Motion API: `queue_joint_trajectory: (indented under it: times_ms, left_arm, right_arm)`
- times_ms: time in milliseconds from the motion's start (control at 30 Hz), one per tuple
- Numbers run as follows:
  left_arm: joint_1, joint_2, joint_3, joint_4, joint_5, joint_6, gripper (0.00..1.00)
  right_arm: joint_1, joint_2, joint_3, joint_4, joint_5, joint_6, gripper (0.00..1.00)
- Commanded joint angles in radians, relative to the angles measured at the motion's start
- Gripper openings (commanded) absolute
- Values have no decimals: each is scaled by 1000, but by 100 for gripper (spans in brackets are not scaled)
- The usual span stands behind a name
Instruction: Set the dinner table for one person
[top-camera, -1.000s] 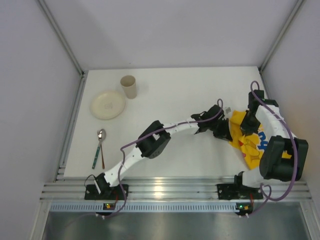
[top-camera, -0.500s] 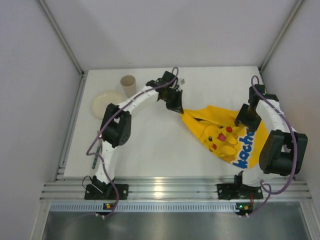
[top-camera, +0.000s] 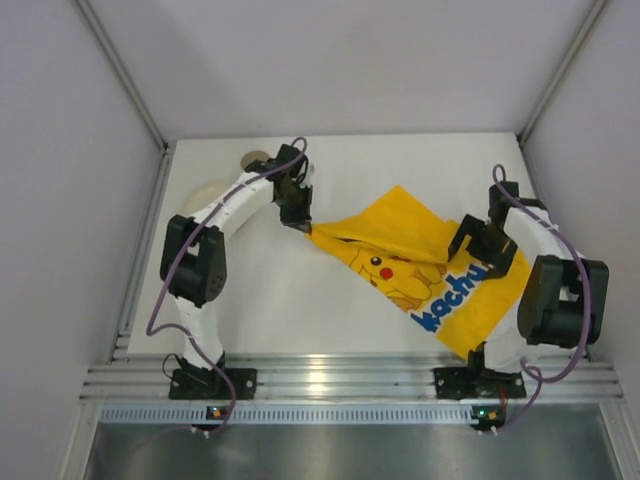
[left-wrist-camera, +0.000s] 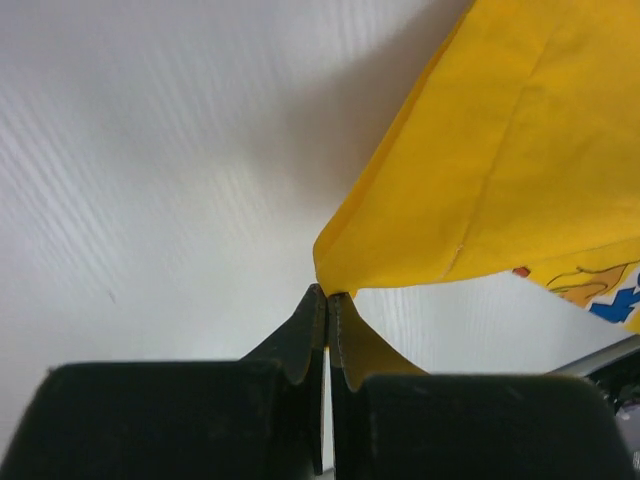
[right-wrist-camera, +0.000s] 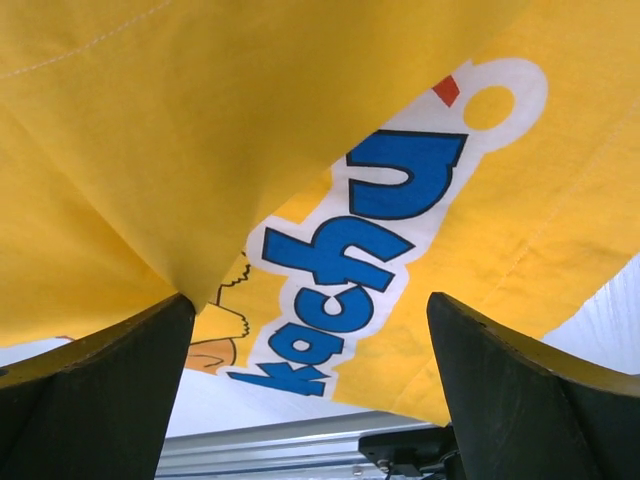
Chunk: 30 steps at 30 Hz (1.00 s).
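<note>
Where a second ago the yellow cloth lay bunched at the right edge of the frame, it is now drawn out across the middle and right of the bench, cartoon print and blue lettering face up. Half a second back it was only partly opened; the left tool has since carried its corner further to the left. I judge the cloth nearly spread. A fold stands up near the right tool and the pulled corner looks lifted off the surface, so smoothing and release remain. Only then can the plate and cup, both in the upper left, be brought over.

The left arm arches up the left side of the frame and bends right at the wrist. Its tool is pinched tight on the cloth's corner. The right arm is folded back on itself at the right edge. Its tool stands wide open, with the cloth draped against one finger but not clamped.
</note>
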Motion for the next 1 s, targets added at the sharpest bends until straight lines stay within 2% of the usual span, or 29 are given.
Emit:
queue_joint_trajectory:
  times_ms: [0, 33, 100, 200, 333, 433, 500, 533, 600, 633, 767, 967]
  left_arm:
    - [2, -208, -219, 31, -73, -92, 0]
    - [2, -257, -315, 45, -67, -132, 0]
    - [3, -299, -383, 56, -82, -166, 0]
    - [11, -336, -520, 50, -134, -305, 0]
    - [11, -417, -653, 79, -111, -463, 0]
    - [-10, -500, -728, 93, -76, -561, 0]
    - [-47, -555, -732, 99, -81, -566, 0]
    - [-61, -565, -703, 104, -94, -530, 23]
    - [-92, -577, -651, 113, -157, -432, 56]
    - [-93, -571, -587, 111, -171, -401, 98]
    - [-93, -484, -399, 133, -219, -277, 98]
    - [-92, -172, -135, 217, -211, -117, 98]
  right_arm:
    - [11, -108, 15, 18, -7, 15, 100]
    - [16, -122, 41, 15, -14, 14, 100]
    - [21, -168, 87, 11, -48, 14, 100]
    - [25, -243, 199, 52, -112, 35, 100]
    - [33, -234, 322, 58, -168, 55, 100]
    - [41, -200, 281, 23, -163, 47, 100]
    - [42, -211, 230, -23, -128, 40, 100]
    - [44, -222, 160, -37, -117, 40, 100]
    - [45, -274, 83, -37, -117, 37, 100]
    - [47, -297, 11, -31, -122, 35, 100]
    - [48, -389, -104, -34, -138, 20, 100]
    - [50, -452, -149, -75, -149, 1, 100]
